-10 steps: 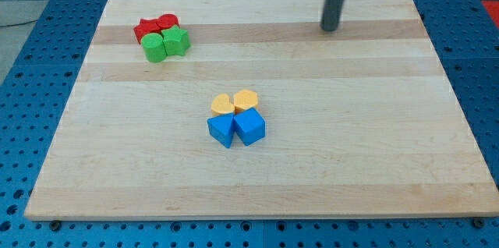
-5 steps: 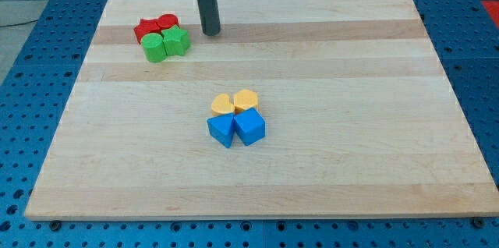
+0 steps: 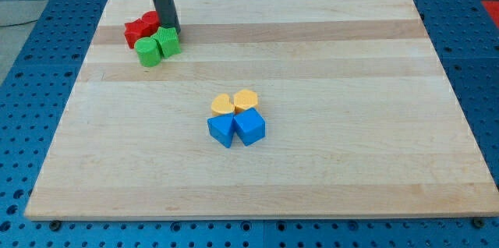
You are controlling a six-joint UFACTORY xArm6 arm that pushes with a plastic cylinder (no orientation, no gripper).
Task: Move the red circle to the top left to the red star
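Note:
The red star point(image 3: 135, 31) lies near the board's top left corner. The red circle point(image 3: 150, 20) sits right beside it, at its upper right, and is partly hidden behind my rod. My tip point(image 3: 171, 31) rests at the right edge of this cluster, touching or nearly touching the red circle and the green block beside it. Two green blocks, a round one point(image 3: 146, 51) and an angular one point(image 3: 167, 42), press against the red pair from below.
Near the middle of the wooden board point(image 3: 351, 123) two yellow blocks point(image 3: 222, 105) point(image 3: 246, 98) sit above two blue blocks point(image 3: 221, 130) point(image 3: 250, 126), all packed together. A blue perforated table surrounds the board.
My tip has swept from the top right across to the left and reached the red and green cluster. The whole cluster has shifted a little to the left.

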